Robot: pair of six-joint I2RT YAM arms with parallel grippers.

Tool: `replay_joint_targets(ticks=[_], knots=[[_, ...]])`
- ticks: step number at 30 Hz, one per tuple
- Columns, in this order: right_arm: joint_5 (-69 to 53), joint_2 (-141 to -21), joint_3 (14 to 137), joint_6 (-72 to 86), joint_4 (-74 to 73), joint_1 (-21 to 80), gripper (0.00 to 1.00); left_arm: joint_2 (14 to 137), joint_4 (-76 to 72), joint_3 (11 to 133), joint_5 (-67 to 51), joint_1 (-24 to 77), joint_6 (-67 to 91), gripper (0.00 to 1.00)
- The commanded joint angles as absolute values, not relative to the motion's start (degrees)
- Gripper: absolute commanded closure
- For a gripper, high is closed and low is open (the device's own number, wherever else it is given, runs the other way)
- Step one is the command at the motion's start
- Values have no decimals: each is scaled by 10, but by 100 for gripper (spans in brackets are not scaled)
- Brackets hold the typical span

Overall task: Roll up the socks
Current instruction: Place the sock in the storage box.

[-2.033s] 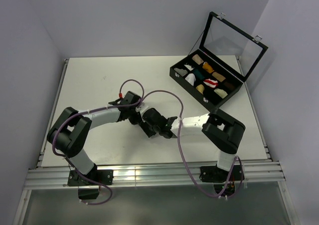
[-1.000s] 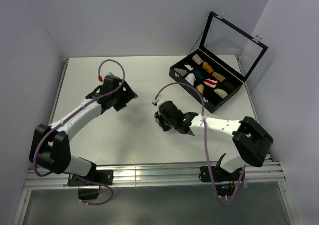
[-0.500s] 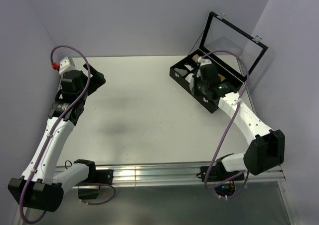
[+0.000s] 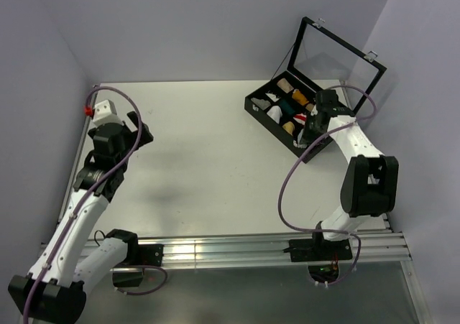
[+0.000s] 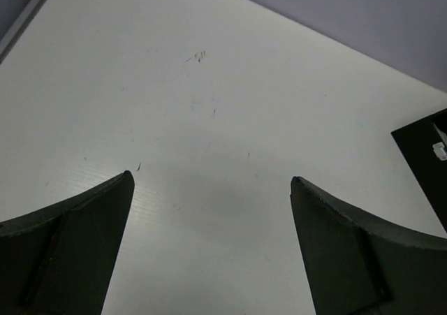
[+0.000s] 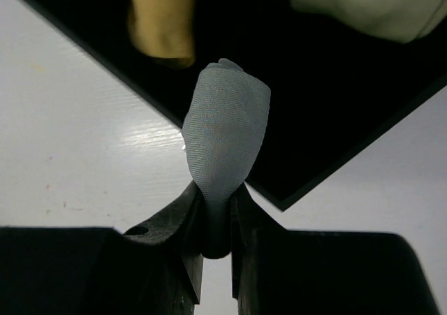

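Now, from above: reaching the right fingers (image 4: 314, 126) out over the near right part of the black case (image 4: 253, 107), further right than half a second back, when hovering over its middle. Keeping the glass lid (image 4: 338, 59) propped up behind. Holding the left fingers (image 4: 138, 133) near the left edge of the desk (image 4: 215, 166), slightly nearer the base than before and well apart from the case. Showing coloured fabric rolls (image 4: 291, 108) in the compartments, too small to sort.

Through the left wrist: spreading the left fingers wide, gripping nothing, looking down on the desk with a corner of the case at the right edge.

Through the right wrist: pinching the grey sock (image 6: 225, 130) by its lower end between nearly closed fingers, leaving the bunched bulk sticking out past the tips. Hanging it at the case's near edge, partly over the black interior, partly over the white desk. Showing a yellowish roll (image 6: 162, 22) and a pale roll (image 6: 363, 4) beyond, inside the case.
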State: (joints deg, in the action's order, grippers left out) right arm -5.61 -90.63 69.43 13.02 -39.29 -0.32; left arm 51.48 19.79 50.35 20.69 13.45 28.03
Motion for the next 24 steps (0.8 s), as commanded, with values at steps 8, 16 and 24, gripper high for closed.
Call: replay_joint_targets(ticks=[8, 16, 24], knots=[[-53, -976, 751, 129, -404, -44, 100, 448, 140, 462, 273, 156, 254, 2], [-28, -1020, 752, 124, -386, -50, 100, 446, 139, 460, 285, 163, 253, 2], [-30, -1046, 736, 103, -341, -52, 100, 447, 141, 460, 287, 163, 256, 3]])
